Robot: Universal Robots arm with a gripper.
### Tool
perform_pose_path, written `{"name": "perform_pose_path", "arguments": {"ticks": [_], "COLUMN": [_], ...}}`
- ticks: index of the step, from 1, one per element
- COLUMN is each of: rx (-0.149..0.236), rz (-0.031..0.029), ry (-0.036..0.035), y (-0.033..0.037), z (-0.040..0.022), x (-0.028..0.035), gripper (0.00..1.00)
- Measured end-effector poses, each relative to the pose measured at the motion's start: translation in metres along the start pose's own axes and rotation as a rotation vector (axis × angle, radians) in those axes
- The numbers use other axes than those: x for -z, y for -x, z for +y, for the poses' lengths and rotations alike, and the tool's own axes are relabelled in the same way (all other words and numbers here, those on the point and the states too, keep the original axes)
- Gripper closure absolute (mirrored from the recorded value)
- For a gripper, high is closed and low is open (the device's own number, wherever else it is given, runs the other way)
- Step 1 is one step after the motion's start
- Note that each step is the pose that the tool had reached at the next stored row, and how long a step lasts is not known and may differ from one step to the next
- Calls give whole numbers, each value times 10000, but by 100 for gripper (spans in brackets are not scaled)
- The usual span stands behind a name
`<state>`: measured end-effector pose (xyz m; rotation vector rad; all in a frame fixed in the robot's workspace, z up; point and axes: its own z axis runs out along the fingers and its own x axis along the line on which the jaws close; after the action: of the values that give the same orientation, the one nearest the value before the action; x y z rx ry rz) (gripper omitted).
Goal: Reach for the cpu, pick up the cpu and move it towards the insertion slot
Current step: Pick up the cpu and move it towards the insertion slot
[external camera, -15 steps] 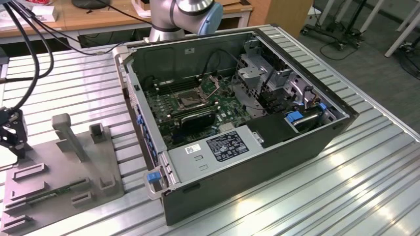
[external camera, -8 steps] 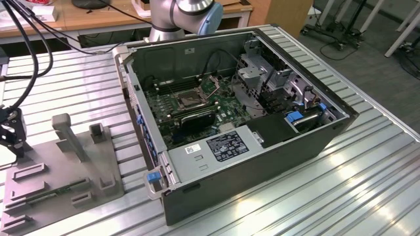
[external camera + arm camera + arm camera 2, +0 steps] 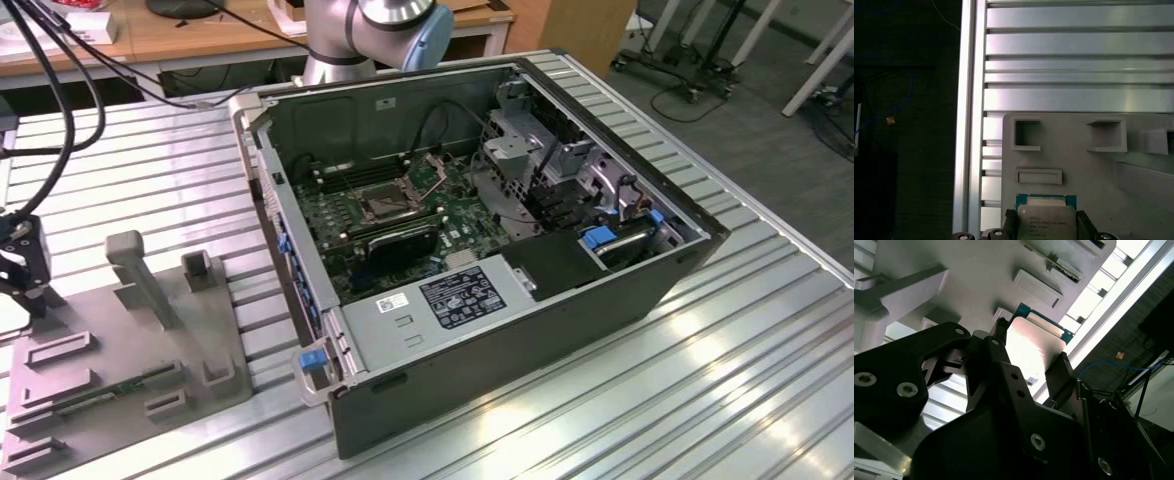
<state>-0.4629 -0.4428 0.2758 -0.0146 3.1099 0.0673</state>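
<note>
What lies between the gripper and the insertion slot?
In the exterior view, from gripper to insertion slot: grey tray's tall post, ribbed tabletop, the computer case's side wall.

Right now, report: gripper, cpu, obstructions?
Gripper jaws closed on the cpu, over the grey tray. Insertion slot in the open case, apart. Tray posts stand between.

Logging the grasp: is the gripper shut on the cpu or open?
Shut on the cpu: in both wrist views the gripper's fingers sit against opposite edges.
</note>
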Motion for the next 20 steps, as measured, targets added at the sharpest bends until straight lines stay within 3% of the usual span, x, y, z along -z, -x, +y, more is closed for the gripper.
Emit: {"name": "perform_pose_path", "arguments": {"ticks": [20], "rx": [0], "rz": [1], "ry": [0], "y": [4], "z": [6], "x": [134], "gripper": [45]}}
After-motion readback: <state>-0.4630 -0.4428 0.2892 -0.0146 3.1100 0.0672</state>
